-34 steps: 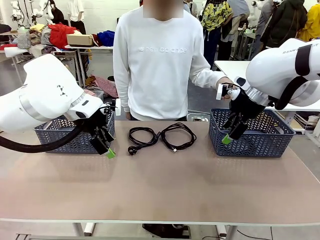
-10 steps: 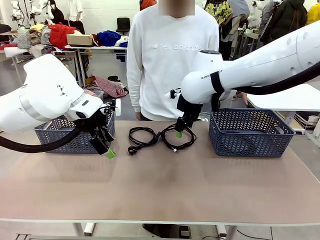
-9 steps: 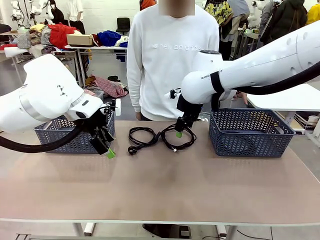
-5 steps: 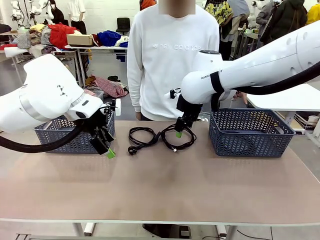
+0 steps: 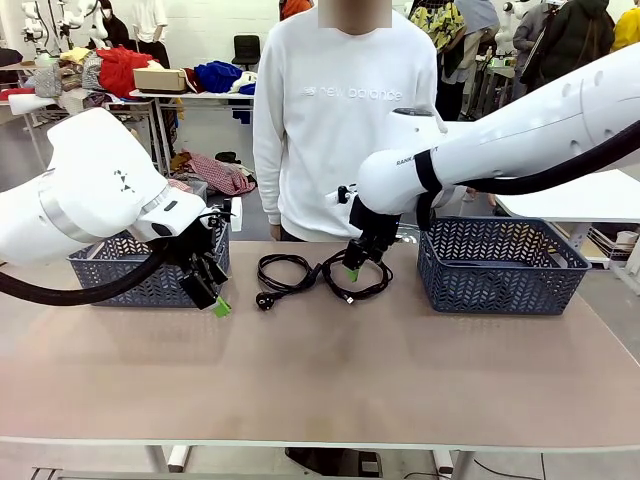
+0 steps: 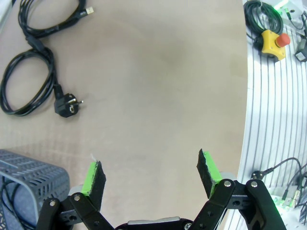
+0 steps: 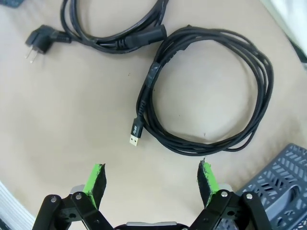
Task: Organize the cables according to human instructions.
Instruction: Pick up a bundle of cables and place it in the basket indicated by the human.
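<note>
Cables [image 5: 318, 272] lie as two coils side by side at twelve o'clock on the table [image 5: 330, 380]. The right jaws stand wide just above the USB-ended coil [image 7: 152, 74]; the left jaws, also wide, hang empty by the nine o'clock basket [image 5: 100, 262]. The cord looks light and limp, so it is better to pinch several strands together at the rim of the loop.

We find one coiled cable [image 7: 152, 72] on the table [image 5: 320, 380] just ahead of the right gripper [image 5: 350, 268], the plugged cable [image 7: 144, 38] to the left of it. A basket [image 5: 120, 275] stands behind the left gripper [image 5: 213, 298].
</note>
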Motion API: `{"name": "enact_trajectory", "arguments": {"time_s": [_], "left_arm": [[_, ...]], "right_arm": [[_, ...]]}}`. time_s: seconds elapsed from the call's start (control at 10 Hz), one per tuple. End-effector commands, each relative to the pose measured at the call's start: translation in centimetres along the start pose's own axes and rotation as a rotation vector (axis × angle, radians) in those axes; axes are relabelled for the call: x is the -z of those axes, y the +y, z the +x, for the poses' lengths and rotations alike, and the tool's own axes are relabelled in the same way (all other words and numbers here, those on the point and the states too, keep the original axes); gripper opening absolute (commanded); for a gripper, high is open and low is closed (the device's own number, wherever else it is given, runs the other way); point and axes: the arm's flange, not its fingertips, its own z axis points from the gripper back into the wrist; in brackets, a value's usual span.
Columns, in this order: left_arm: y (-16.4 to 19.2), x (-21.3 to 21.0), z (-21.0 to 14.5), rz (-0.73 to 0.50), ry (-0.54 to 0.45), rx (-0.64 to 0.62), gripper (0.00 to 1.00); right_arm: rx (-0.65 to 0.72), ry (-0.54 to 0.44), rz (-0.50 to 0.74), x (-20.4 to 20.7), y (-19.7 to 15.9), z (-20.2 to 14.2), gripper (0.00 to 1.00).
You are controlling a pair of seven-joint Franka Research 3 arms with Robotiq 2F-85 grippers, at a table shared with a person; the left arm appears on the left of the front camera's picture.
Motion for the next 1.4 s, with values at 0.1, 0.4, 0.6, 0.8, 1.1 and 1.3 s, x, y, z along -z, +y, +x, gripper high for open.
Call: {"name": "enact_trajectory", "arguments": {"time_s": [0.1, 0.4, 0.6, 0.8, 1.1, 1.3], "left_arm": [[0.0, -0.2, -0.2, -0.006, 0.001, -0.006, 1.0], [0.0, -0.2, -0.2, -0.006, 0.001, -0.006, 1.0], [0.0, -0.2, -0.2, -0.006, 0.001, -0.006, 1.0], [0.0, -0.2, -0.2, -0.006, 0.001, -0.006, 1.0], [0.0, -0.2, -0.2, -0.006, 0.001, -0.006, 1.0], [0.0, -0.2, -0.2, -0.006, 0.001, -0.006, 1.0]], "right_arm": [[0.111, 0.023, -0.083, 1.5, 1.4, 2.6, 1.0], [0.162, 0.012, -0.135, 3.2, 1.5, 3.8, 1.0], [0.179, 0.002, -0.127, 4.2, 1.6, 4.6, 1.0], [0.195, -0.003, -0.117, 5.0, 1.4, 5.2, 1.0], [0.212, -0.001, -0.129, 6.1, 1.0, 5.9, 1.0], [0.22, 0.007, -0.134, 6.6, 0.7, 6.4, 1.0]]}}
